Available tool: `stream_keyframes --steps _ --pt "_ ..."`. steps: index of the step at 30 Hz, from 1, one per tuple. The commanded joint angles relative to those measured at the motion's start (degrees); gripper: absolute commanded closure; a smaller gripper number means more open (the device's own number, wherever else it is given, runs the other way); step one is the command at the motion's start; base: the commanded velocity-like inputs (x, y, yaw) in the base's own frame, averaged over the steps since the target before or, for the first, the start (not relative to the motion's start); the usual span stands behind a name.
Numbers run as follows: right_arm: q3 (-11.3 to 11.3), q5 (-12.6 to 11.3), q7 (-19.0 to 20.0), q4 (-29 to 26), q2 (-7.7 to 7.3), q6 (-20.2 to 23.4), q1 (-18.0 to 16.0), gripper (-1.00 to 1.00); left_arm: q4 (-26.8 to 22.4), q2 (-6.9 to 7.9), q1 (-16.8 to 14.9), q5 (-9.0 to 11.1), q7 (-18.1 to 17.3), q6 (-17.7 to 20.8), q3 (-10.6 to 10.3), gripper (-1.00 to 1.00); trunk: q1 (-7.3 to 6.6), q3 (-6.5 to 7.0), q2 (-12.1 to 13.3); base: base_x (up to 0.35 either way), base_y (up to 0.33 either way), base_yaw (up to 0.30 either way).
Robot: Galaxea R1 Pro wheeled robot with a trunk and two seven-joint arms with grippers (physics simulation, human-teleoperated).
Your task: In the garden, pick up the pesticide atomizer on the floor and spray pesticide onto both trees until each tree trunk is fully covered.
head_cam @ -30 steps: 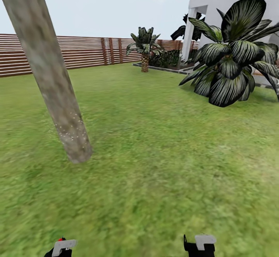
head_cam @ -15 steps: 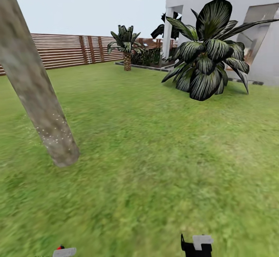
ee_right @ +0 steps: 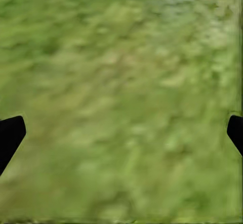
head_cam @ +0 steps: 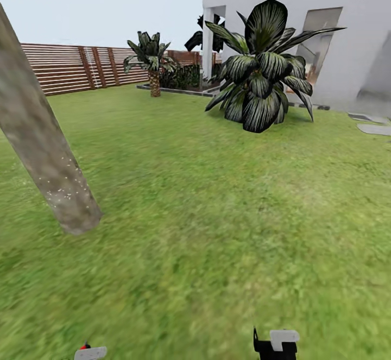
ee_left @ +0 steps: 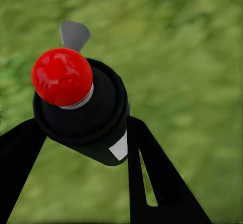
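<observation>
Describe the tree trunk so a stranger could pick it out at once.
Start from the white house at the lawn's far side, then look to the near left. There the tree trunk rises from the grass: a thick, smooth, grey-beige leaning column, speckled white near its base. Unlike the short palm by the fence, it shows no leaves.

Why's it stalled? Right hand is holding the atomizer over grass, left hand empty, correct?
Sides are swapped. The left wrist view shows the left hand clamped on the atomizer; the right hand is empty, fingers spread over grass.
</observation>
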Motion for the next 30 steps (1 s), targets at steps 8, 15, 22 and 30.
stream_keyframes --steps 8,15,22,30 --pt "-0.4 0.6 -0.3 0.1 0.02 -0.1 0.0 -1.0 0.1 -0.13 0.0 -0.2 0.1 -0.2 0.3 1.0 -0.04 -0.36 0.0 -0.195 0.284 -0.271" --pt "-0.4 0.6 -0.3 0.1 -0.05 -0.2 0.0 -1.0 0.0 -0.12 0.0 -0.3 0.5 -0.2 0.3 1.0 -0.04 -0.64 0.0 -0.09 0.1 -0.271" --pt "-0.4 0.7 -0.3 0.1 0.02 -0.2 0.0 -1.0 -0.1 -0.04 0.0 -0.2 0.7 0.0 0.4 1.0 -0.04 -0.92 0.0 -0.001 0.001 -0.271" --pt "-0.4 0.7 -0.4 0.1 -0.06 -0.1 -0.1 -1.0 -0.1 0.42 0.0 -0.1 0.7 0.6 0.6 1.0 -0.04 -1.23 0.0 0.0 0.0 -0.271"
